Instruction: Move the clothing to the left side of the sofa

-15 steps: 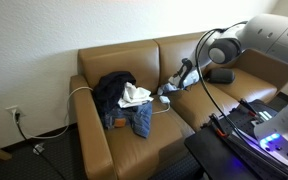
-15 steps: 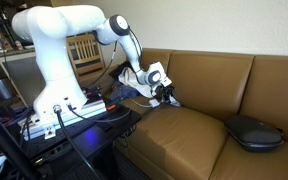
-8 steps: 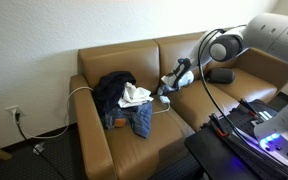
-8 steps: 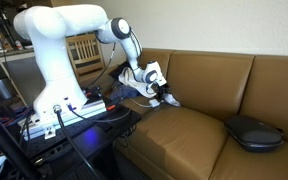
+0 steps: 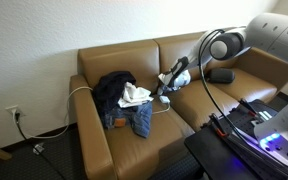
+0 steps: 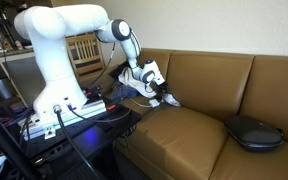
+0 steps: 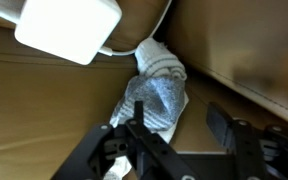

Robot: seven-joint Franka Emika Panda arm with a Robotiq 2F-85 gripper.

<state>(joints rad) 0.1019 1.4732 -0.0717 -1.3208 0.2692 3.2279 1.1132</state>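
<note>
Tan-brown leather three-seat sofa (image 5: 189,125) against a pale wall. The clothing (image 5: 124,100), a soft heap of blue denim jeans, a white-grey shirt and a dark navy top, sits bunched on the end seat by the boxy sofa arm nearest the wall socket (image 5: 14,112). My reading: the bulk is gathered at that end, and only a stray piece is left.

The stray is a small white-grey ribbed cloth piece (image 7: 159,88), crumpled along what looks like the seam between two seat cushions, just below a white plastic charger block (image 7: 69,30). Lying in that crease, it probably calls for a reach from above.

The white jointed arm (image 6: 64,50) rises from its base with the elbow high. The forearm slopes down toward the seat, and the wrist bends so the end effector (image 7: 179,142) faces the cushion, low beside the heap in both exterior views. The jaws stand apart on either side of the cloth piece's lower end, with nothing visibly clamped.

A dark rounded object (image 6: 252,130) lies on the far seat, well apart.
</note>
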